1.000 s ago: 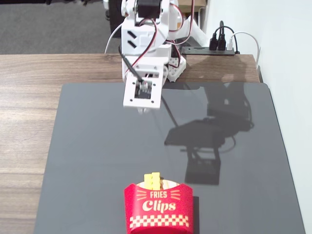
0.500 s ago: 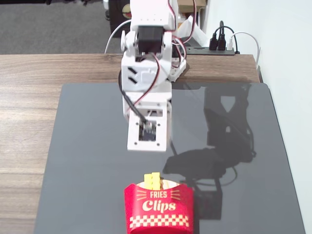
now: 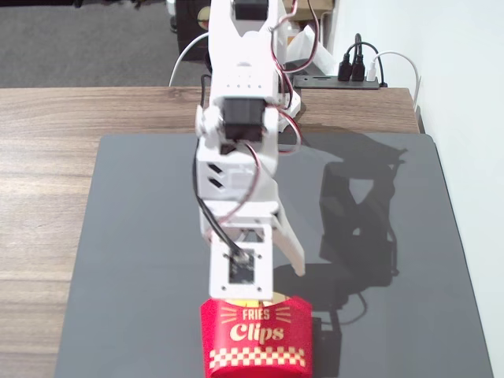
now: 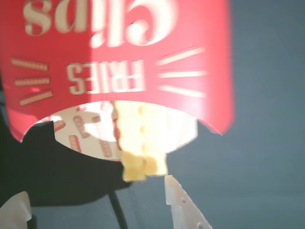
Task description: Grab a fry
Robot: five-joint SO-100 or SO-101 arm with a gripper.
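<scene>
The red "FRIES Clips" carton stands at the near edge of the dark mat, right below my gripper. In the wrist view the carton fills the top, upside down. Yellow fries stick out of its mouth toward me, packed together, and I cannot separate single sticks. Their squarish ends lie just ahead of the gap between my fingers. My gripper is open and holds nothing. The right fingertip is close beside the fry ends; the left fingertip is far to the left.
The carton stands on a dark grey mat on a wooden table. A power strip with plugs lies at the back right, next to a white wall. A thin dark shadow shows at the bottom of the wrist view.
</scene>
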